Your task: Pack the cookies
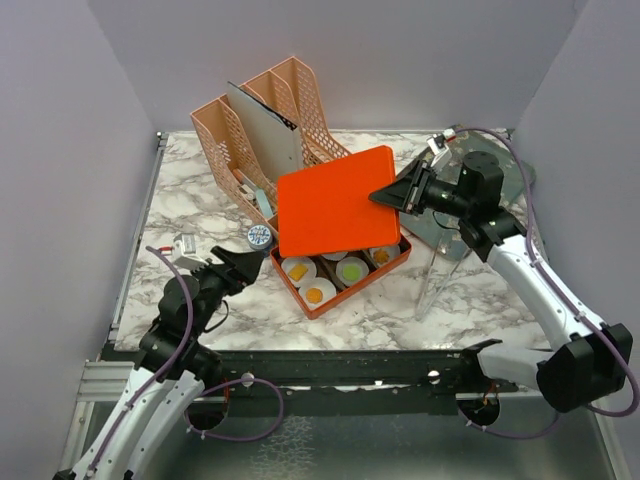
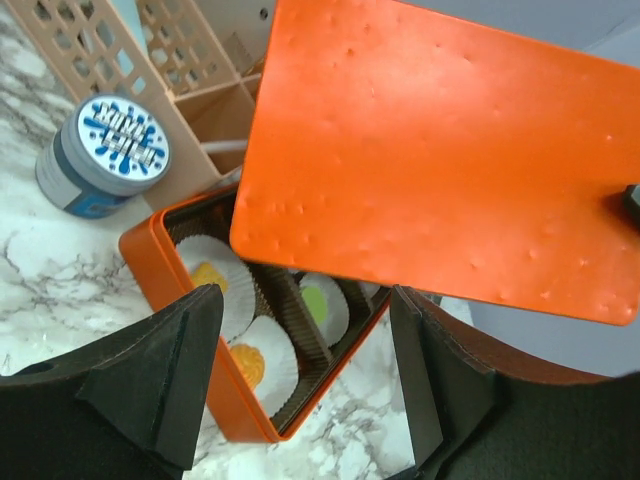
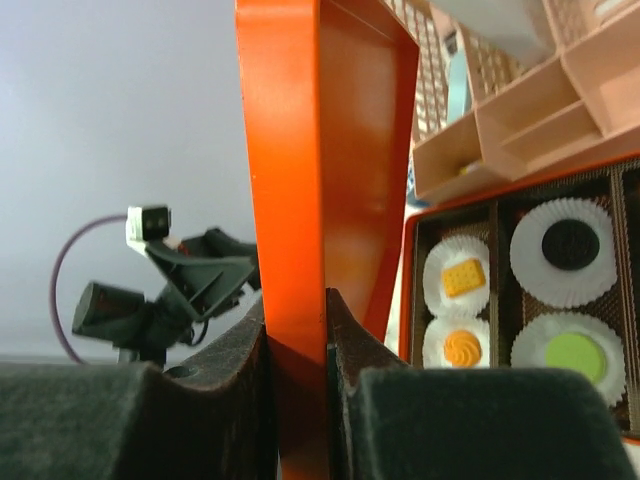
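An orange box (image 1: 318, 306) lies mid-table with cookies in white paper cups: an orange round (image 1: 315, 294), a green round (image 1: 351, 270), a yellow square (image 3: 463, 277) and a black round (image 3: 570, 243). The orange lid (image 1: 335, 200) hangs tilted above the box, covering its far half. My right gripper (image 1: 385, 197) is shut on the lid's right edge (image 3: 290, 200). At the box's left corner my left gripper (image 1: 240, 265) stands open, with nothing between its fingers (image 2: 170, 370). In the left wrist view the lid (image 2: 430, 150) hangs over the box rim (image 2: 150, 250).
A blue-and-white tin (image 1: 259, 237) stands just left of the box, close to my left gripper. A peach file organizer (image 1: 265, 130) stands behind the box. A grey mat (image 1: 505, 195) and a clear stand (image 1: 440, 270) lie to the right.
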{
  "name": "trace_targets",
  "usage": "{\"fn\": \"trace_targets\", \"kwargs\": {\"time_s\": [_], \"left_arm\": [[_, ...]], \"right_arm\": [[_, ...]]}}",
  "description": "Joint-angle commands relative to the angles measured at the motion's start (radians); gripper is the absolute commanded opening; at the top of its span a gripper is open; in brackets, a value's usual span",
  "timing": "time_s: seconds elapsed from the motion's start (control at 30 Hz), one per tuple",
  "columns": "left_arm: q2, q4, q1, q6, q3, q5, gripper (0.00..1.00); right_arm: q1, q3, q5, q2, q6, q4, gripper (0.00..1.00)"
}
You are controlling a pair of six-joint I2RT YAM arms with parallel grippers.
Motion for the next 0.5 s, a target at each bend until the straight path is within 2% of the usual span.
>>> {"fn": "trace_targets", "kwargs": {"time_s": [0.0,0.23,0.47], "left_arm": [[0.083,-0.05,-0.004,0.017,0.041,0.081,0.74],[0.106,-0.056,-0.004,-0.026,0.026,0.088,0.74],[0.104,-0.071,-0.004,-0.065,-0.022,0.099,0.74]], "right_arm": [[-0.026,0.027,-0.285,0.025,-0.061,0.022,0.0],[-0.065,0.002,-0.457,0.072,-0.092,0.086,0.0],[-0.082,-0.046,-0.549,0.149,-0.161,0.106,0.0]]}}
